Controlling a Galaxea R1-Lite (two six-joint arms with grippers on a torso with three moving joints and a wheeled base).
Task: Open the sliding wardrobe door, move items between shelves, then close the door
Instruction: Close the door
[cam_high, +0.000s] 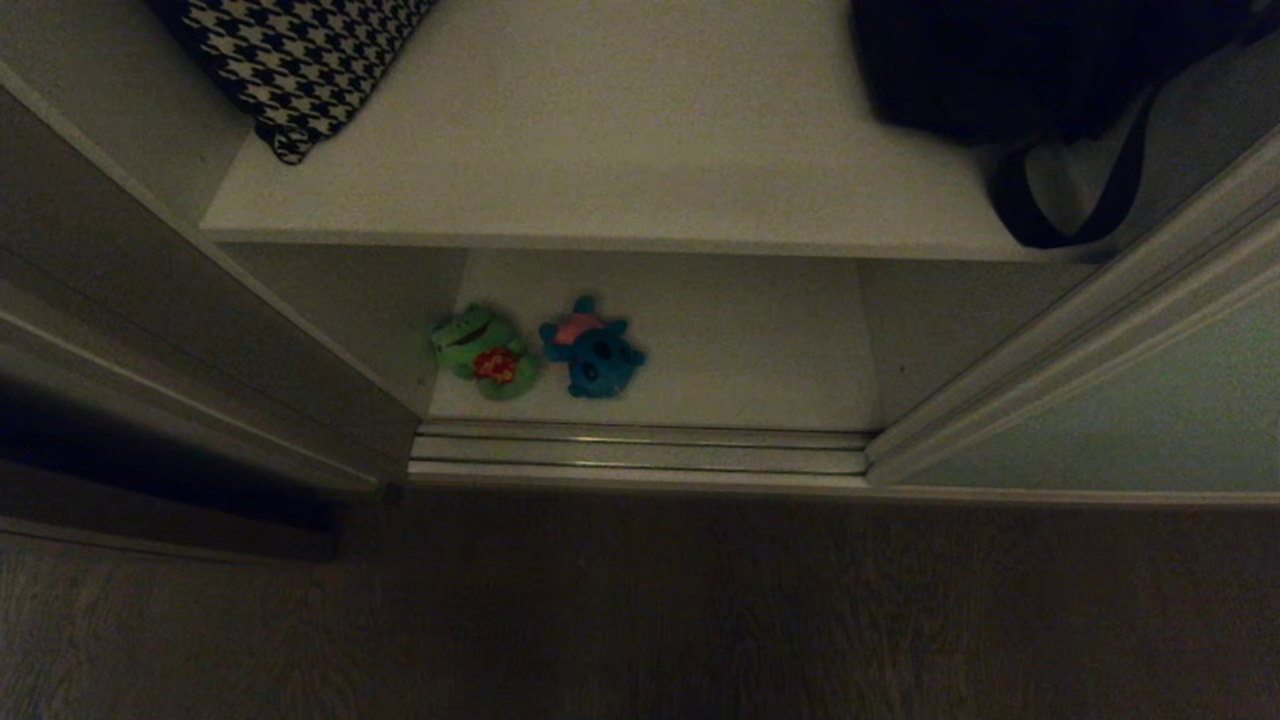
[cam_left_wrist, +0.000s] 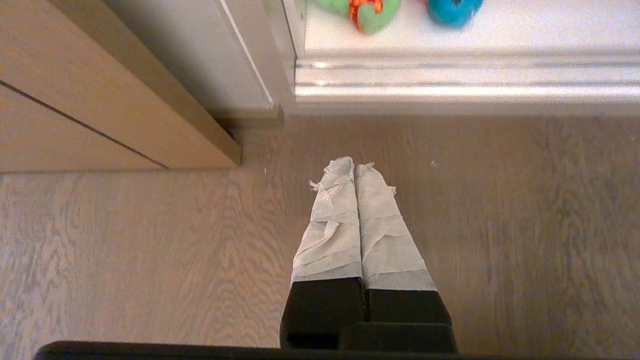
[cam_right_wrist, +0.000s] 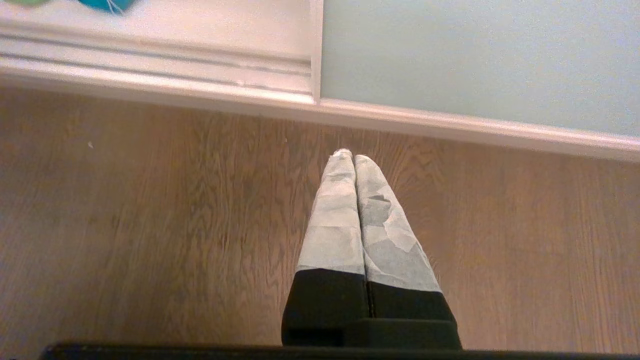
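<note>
Both grippers pinched together over bare floor; wardrobe stands open.

Left gripper (cam_left_wrist: 355, 167) and right gripper (cam_right_wrist: 352, 157): taped fingers pressed tip to tip, holding nothing, hanging above the wooden floor (cam_high: 640, 610) short of the door track (cam_high: 640, 448); beyond the track, green plush toy (cam_high: 485, 352) and blue plush toy (cam_high: 592, 347) lie just beside each other at the left of the lower shelf (cam_high: 740, 340); upper shelf (cam_high: 620, 130) carries a houndstooth cushion (cam_high: 295, 60) at left, black strapped bag (cam_high: 1040, 70) at right; sliding wardrobe door (cam_high: 1130, 400) sits to the right of the opening.
</note>
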